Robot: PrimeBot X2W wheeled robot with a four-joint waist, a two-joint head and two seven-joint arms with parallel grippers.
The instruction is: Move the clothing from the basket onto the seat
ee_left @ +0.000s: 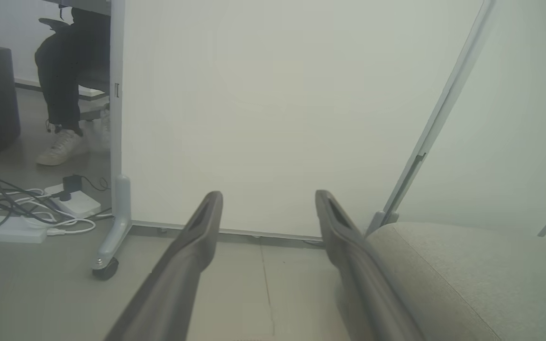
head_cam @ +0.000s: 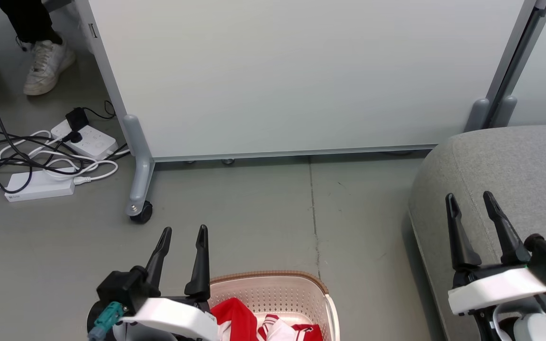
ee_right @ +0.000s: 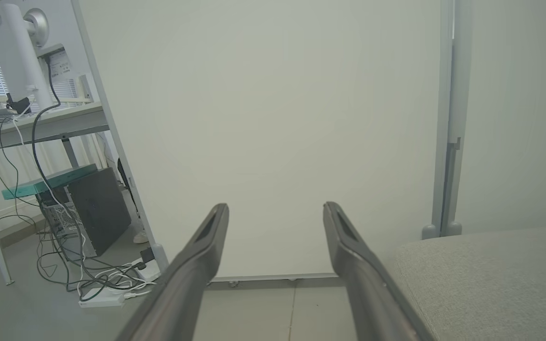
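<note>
Grey floor [head_cam: 254,208] stretches out ahead of the robot, and a pale partition panel [head_cam: 301,71] stands across the back, one black caster [head_cam: 141,214] under its left post. Past the panel's left edge, two white power strips [head_cam: 40,189] lie among looped cables [head_cam: 17,156], and a person's white shoe [head_cam: 45,66] is planted further back.

The basket [head_cam: 273,275] sits on the floor at the bottom edge of the head view, showing its brown far rim and perforated wall. The clothing [head_cam: 235,312] lies inside it: a plain red bunch towards the left, with a red-and-white striped piece [head_cam: 273,327] just beside it nearer the middle.

The left gripper [head_cam: 184,230] hovers at the basket's left side, its fingers pointing away towards the panel. Its jaws are spread with nothing between them. The red cloth lies behind the fingertips, down beside the white wrist housing, and outside the gap. Whether the housing touches the fabric I cannot tell.

The seat [head_cam: 514,156] fills the right side, a large grey cushion with a rounded corner, and bare floor separates it from the basket. The right gripper [head_cam: 468,195] hangs over the seat's near left part, its jaws likewise spread and holding nothing — the clothing lies well apart from it, off to its left.
</note>
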